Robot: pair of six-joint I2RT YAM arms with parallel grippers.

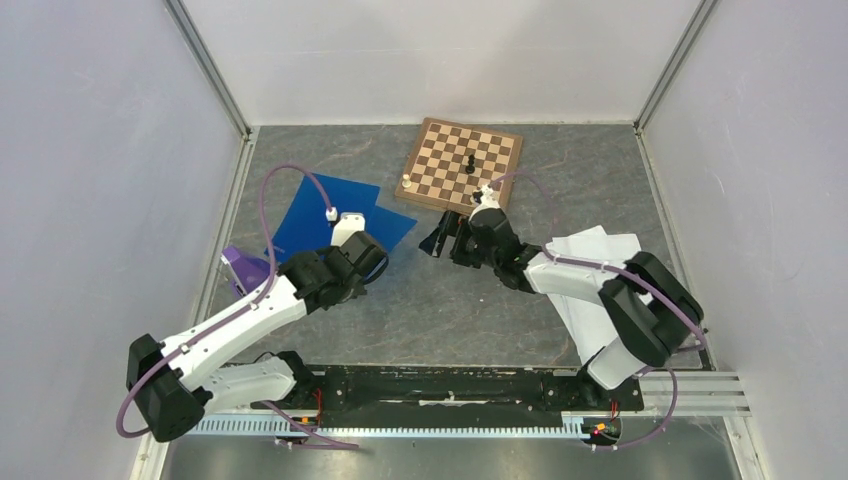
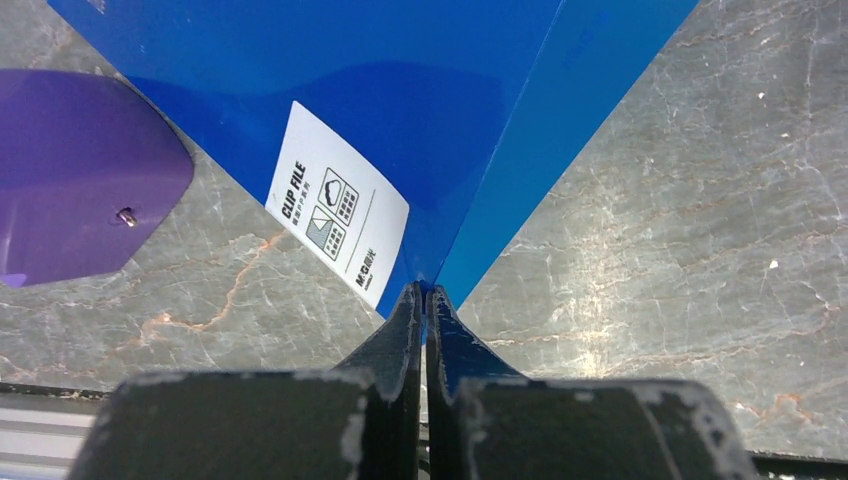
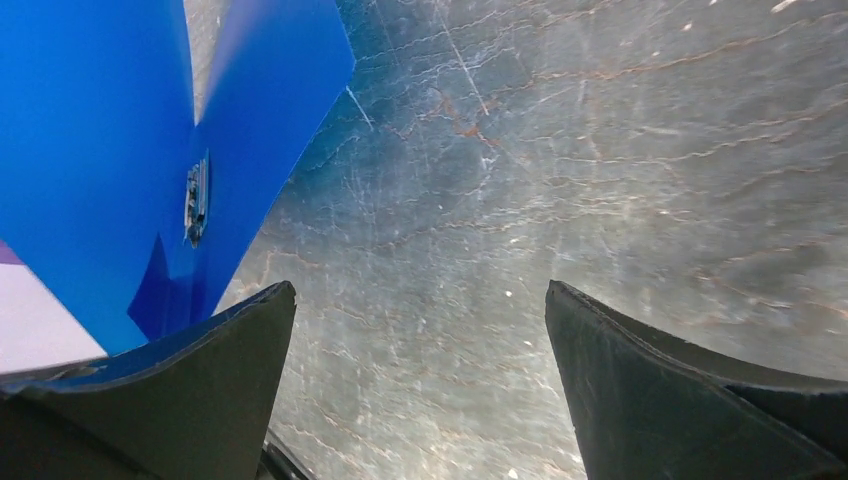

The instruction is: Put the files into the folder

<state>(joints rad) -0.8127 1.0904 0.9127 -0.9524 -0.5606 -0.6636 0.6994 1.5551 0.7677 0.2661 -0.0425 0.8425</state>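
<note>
The blue folder (image 1: 310, 215) lies at the left of the table with its cover raised. My left gripper (image 1: 352, 245) is shut on the cover's corner, right beside the white label (image 2: 338, 205). In the left wrist view the closed tips (image 2: 426, 292) pinch the blue folder (image 2: 400, 100). My right gripper (image 1: 434, 243) is open and empty, just right of the folder, over bare table. The right wrist view shows the gripper (image 3: 420, 290), the folder's inside (image 3: 90, 150) and its metal clip (image 3: 196, 198). The files (image 1: 600, 280), white sheets, lie at the right, partly under my right arm.
A wooden chessboard (image 1: 462, 163) with a few pieces stands at the back centre. A purple object (image 1: 243, 268) lies left of the folder, by the left wall; it also shows in the left wrist view (image 2: 80, 180). Grey walls enclose three sides.
</note>
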